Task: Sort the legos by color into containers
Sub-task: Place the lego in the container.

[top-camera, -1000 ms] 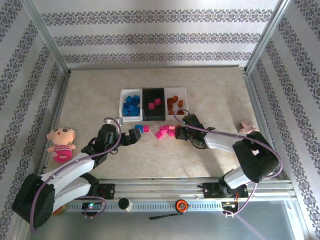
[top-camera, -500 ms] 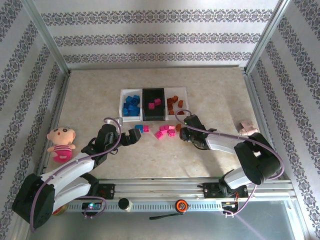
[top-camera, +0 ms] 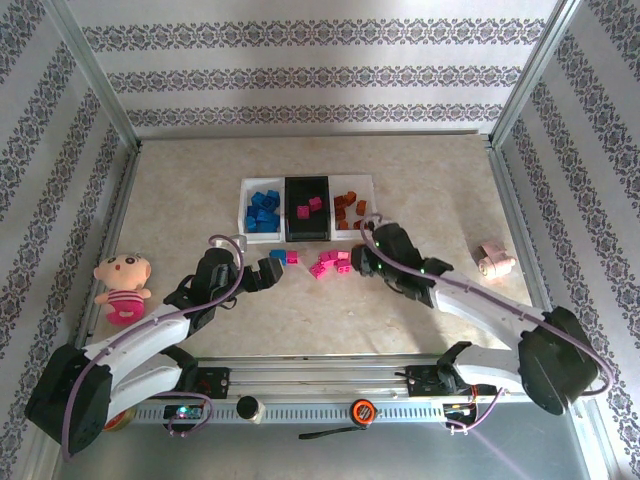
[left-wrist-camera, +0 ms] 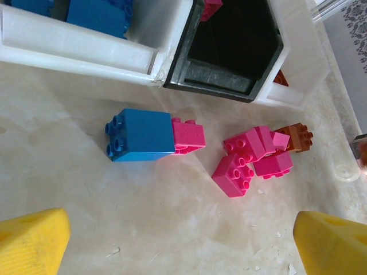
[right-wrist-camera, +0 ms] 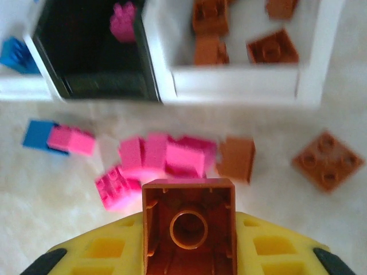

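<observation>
While my right pincer is clamping shut on an orange-brown brick at the bottom centre of the wrist view, I am aiming for the white tray at upper right — planning on clearing its near wall before letting go.

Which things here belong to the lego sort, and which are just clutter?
Job: left white tray, black tray, right white tray; loose pink legos, loose blue brick, brown brick gripped in the right hand.
Lying about: doll, small pink object at table's right.
</observation>
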You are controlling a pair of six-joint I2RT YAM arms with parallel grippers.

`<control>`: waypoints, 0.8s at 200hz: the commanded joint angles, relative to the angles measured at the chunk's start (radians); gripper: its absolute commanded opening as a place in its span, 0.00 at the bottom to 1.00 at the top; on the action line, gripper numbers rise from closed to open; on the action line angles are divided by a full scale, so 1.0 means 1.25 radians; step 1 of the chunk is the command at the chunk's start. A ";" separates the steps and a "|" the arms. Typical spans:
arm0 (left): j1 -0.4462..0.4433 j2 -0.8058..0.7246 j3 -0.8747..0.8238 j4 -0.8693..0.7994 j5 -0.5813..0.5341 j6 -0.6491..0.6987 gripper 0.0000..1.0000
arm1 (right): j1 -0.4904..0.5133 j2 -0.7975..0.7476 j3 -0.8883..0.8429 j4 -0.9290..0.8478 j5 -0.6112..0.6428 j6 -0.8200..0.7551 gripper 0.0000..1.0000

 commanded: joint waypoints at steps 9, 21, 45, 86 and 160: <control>-0.009 0.008 -0.015 0.056 0.014 -0.023 1.00 | -0.068 0.134 0.152 0.022 -0.025 -0.056 0.29; -0.009 0.004 -0.016 0.057 0.015 -0.027 1.00 | -0.091 0.212 0.217 0.024 -0.040 -0.065 0.29; -0.009 0.003 -0.015 0.057 0.015 -0.027 1.00 | -0.124 0.362 0.342 -0.012 -0.049 -0.076 0.29; -0.009 0.003 -0.017 0.053 0.015 -0.027 1.00 | -0.140 0.464 0.420 -0.023 -0.061 -0.069 0.33; -0.009 0.009 -0.017 0.061 0.012 -0.025 1.00 | -0.124 0.282 0.303 -0.008 -0.040 -0.064 0.69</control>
